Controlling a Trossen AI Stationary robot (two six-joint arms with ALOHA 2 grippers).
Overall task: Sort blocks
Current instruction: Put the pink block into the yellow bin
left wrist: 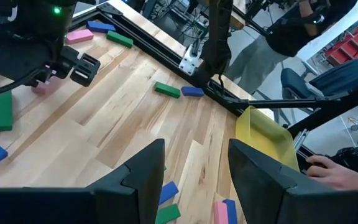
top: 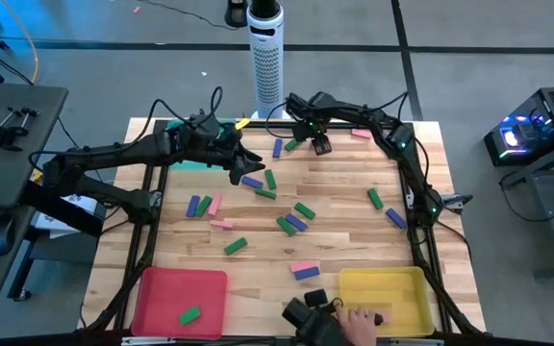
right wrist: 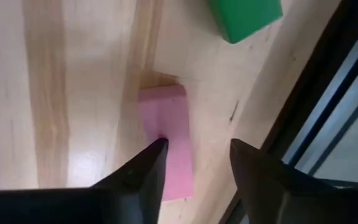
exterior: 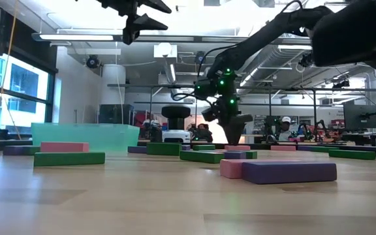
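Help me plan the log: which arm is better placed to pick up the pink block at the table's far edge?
Right. The right gripper hangs open directly over the pink block, one fingertip over it. The left gripper is open but off to the side.

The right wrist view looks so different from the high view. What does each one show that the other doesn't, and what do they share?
Only the right wrist view shows, close up, the right arm's fingers open just above a pink block, one fingertip over it.

Only the high view shows the whole table: the red tray with one green block, the yellow tray, a person's hand and the left arm's fingers.

Both show the green block beside the right arm's fingers.
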